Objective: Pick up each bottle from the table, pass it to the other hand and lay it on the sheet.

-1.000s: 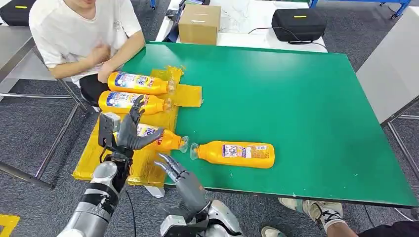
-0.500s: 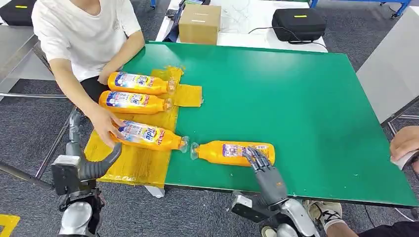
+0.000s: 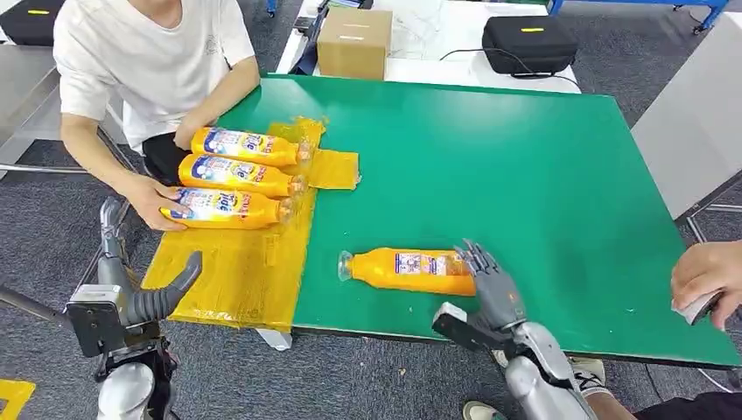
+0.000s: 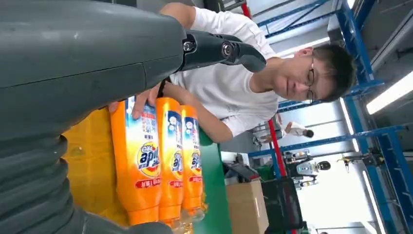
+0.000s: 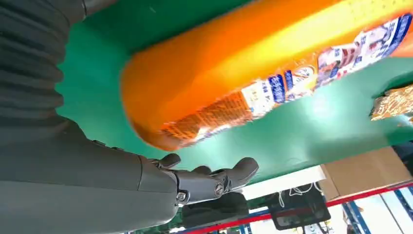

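One orange bottle [image 3: 407, 269] lies on its side on the green table [image 3: 525, 175], cap pointing left. My right hand [image 3: 490, 282] is at its base end, fingers spread over it; in the right wrist view the bottle [image 5: 253, 73] lies close against the palm, with the fingers [image 5: 204, 183] apart. Three more orange bottles [image 3: 232, 174] lie side by side on the yellow sheet [image 3: 236, 271]. A person's hand [image 3: 149, 206] rests on the nearest one [image 3: 223, 208]. My left hand [image 3: 144, 297] hangs open and holds nothing, below the sheet's near left corner. The left wrist view shows the same three bottles [image 4: 141, 161].
A person in a white shirt sits at the table's far left corner. Another person's hand [image 3: 709, 280] reaches in at the right edge. A cardboard box [image 3: 353, 42] and a black case [image 3: 528, 42] stand beyond the table. A grey table [image 3: 691, 131] stands to the right.
My left hand drew back off the sheet and up. The person slid the third bottle up beside the other two. My right hand moved right, to the lone bottle's base.
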Controlling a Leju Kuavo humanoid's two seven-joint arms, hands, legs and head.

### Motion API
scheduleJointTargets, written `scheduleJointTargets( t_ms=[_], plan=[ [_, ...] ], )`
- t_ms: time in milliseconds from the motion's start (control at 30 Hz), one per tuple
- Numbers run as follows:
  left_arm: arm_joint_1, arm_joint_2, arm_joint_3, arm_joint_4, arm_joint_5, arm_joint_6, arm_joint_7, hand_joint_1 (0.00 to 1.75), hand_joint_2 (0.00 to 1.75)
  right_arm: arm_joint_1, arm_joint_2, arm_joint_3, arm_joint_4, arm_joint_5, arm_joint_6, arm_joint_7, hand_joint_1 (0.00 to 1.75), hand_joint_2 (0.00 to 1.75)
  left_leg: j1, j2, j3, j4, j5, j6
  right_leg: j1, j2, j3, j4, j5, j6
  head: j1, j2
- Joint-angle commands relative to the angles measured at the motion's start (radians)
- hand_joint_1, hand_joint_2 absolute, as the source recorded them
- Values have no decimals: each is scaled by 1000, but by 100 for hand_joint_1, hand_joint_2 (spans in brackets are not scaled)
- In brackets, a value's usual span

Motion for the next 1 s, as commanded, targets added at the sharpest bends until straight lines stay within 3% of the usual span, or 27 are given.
scheduleJointTargets(
  t_ms=[33, 333, 567, 767, 800, 833, 900, 1000],
  plan=[
    [-74, 11, -5, 87, 8, -18, 6, 0, 175, -178, 79, 44, 302, 28, -19, -2, 0, 175, 2, 3, 5, -1, -2, -3, 2, 3, 4, -1, -1, -3, 0, 0],
    [-112, 12, -32, 126, 4, -20, 9, 0, 175, -271, 95, 71, 432, 45, -19, 25, 0, 175, 1, 1, 2, 0, 0, -1, 1, 1, 2, 0, 0, -1, 0, 0],
    [-113, 14, -32, 130, 5, -19, 10, 0, 175, -275, 98, 71, 444, 42, -7, 34, 0, 175, 1, 1, 4, -1, 0, -1, 1, 0, 3, 0, 0, -1, 0, 0],
    [-95, 24, -14, 121, 36, -52, 36, 0, 175, -390, 89, 168, 629, 95, 282, 259, 0, 175, 0, 3, 4, 0, -1, -1, 1, 3, 3, 0, 0, -1, 0, 0],
    [-95, 28, -13, 128, 52, -75, 43, 0, 175, -401, 83, 171, 653, 90, 322, 279, 89, 175, 1, 4, 6, 0, -1, -2, 1, 4, 4, 0, 0, -2, 0, 0],
    [-95, 31, -13, 133, 56, -82, 43, 0, 175, -405, 76, 176, 662, 89, 341, 285, 155, 175, 1, 4, 7, 0, -1, -2, 1, 4, 5, 0, 0, -2, 0, 0],
    [-99, 35, -11, 146, 60, -87, 41, 0, 175, -410, 64, 186, 677, 86, 378, 300, 175, 175, 1, 7, 11, -1, -1, -2, 1, 5, 7, -2, 1, -2, 0, 0],
    [-108, 41, -9, 161, 69, -95, 38, 0, 175, -403, 54, 178, 678, 57, 416, 292, 175, 175, 1, 4, 17, -1, -1, -3, 1, 2, 10, -2, 0, -3, 0, 0]
  ],
)
